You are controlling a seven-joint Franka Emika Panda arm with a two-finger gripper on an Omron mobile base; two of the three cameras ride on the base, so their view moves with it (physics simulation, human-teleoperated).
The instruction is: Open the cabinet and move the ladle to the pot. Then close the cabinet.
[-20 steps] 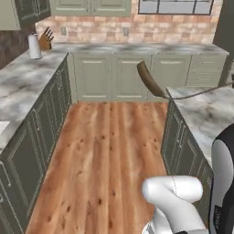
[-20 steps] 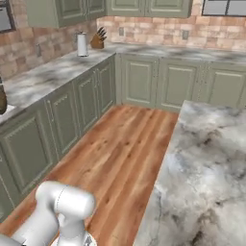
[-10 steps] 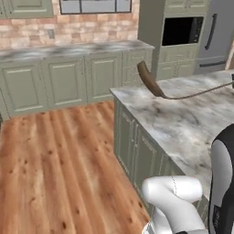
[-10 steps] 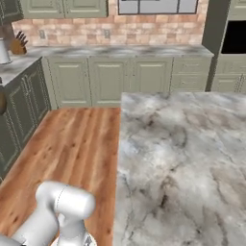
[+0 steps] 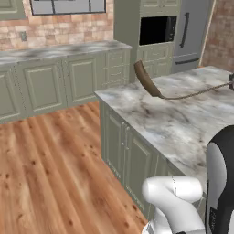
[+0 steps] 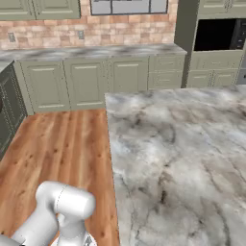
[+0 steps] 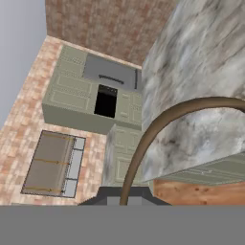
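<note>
Island counter (image 5: 183, 114): we see a marbled slab running from 3 o'clock toward the centre of the left base view, and it takes the whole 3 to 6 o'clock side of the right base view; nothing stands on the part we can see.

Floor (image 5: 50, 169): wooden boards lie at 7 to 9 o'clock in the left base view, between the island and the far run of green lower cabinets (image 6: 86, 81) at 12 o'clock.

Wall oven (image 5: 157, 29): a dark opening sits at 1 o'clock in the left base view, with a tall grey fridge door just beside it.

Ladle (image 5: 147, 81): we see the brown scoop in the air above the island edge at about 1 o'clock, tilted, its thin dark handle curving away to 3 o'clock; in the hand view the handle arcs up from 6 o'clock toward 3 o'clock.

Gripper: we judge it clamped on the ladle's handle end, since the handle rises straight from the hand's base at 6 o'clock in the hand view and hangs free of the counter.

Risk: we hold the ladle by its thin far end, so the long scoop could swing or twist in the grip, or clip the island edge or a cabinet as the base drives.

Risk two: the pot and the upper cabinet are not in front of us, so we could easily misjudge the approach.
</note>
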